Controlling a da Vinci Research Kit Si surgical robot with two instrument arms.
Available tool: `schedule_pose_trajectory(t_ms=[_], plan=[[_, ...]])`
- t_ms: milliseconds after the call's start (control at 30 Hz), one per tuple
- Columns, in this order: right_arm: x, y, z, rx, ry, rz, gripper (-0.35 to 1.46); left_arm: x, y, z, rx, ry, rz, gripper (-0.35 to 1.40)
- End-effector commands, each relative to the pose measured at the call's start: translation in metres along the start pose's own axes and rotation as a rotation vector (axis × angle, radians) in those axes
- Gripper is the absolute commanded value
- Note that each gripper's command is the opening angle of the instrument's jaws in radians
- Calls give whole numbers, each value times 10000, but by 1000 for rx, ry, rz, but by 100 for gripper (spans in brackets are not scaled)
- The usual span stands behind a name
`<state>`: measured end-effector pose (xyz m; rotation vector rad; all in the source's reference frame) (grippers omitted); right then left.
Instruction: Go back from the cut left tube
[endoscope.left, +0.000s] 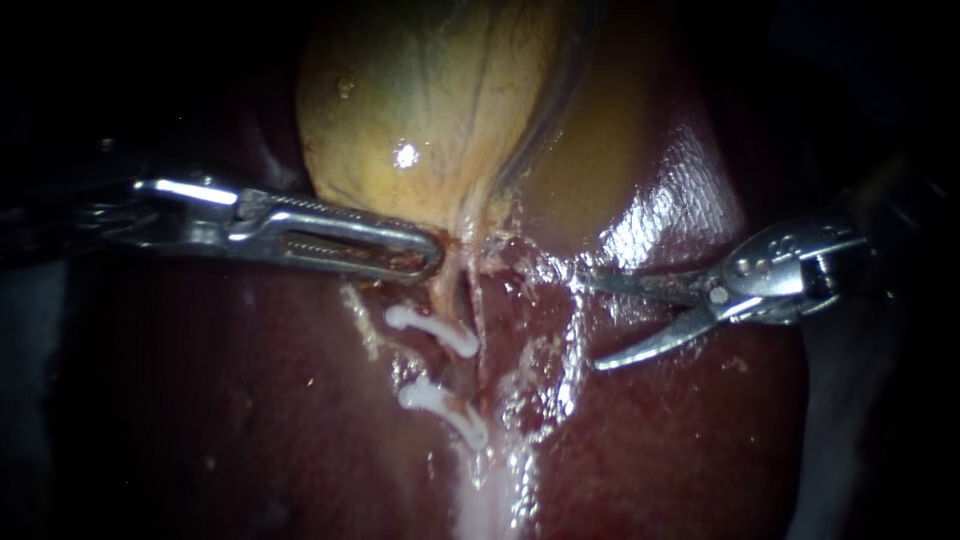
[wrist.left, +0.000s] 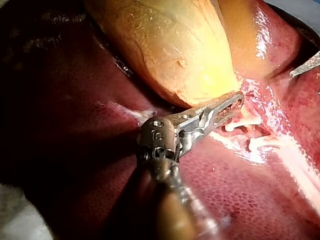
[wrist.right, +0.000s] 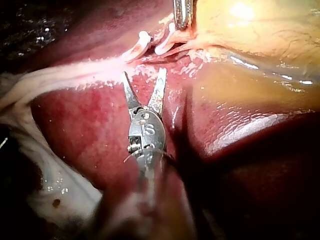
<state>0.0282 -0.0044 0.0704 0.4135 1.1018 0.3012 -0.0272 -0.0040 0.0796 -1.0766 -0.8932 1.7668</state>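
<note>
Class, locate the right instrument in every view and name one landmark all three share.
Endoscope view: right instrument, right of the white clips, jaws open.
Left wrist view: only its tip, beyond the clips.
Right wrist view: instrument open, just short of the clips.
Shared landmark: the clips.

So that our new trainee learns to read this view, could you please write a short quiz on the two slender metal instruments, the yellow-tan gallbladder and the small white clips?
1. Count: how many small white clips lie across the tissue below the bulging yellow-tan gallbladder?
2. True or false: the slender metal right instrument has its jaws shut on a clip.
3. Choose: the slender metal left instrument grips A) the dark red liver, B) the gallbladder's narrow end, C) a clip.
Key: 1) two; 2) false, its jaws stand open, clear of the clips; 3) B.
</note>
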Motion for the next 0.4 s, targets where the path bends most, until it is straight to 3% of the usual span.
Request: schedule_pose_trajectory(t_ms=[33, 400], plan=[[0, 0, 0, 0, 0, 0, 143, -1, 0, 1, 0, -2, 0, -35], [1, 0, 1, -2, 6, 1, 143, -1, 1, 1, -3, -4, 0, -35]])
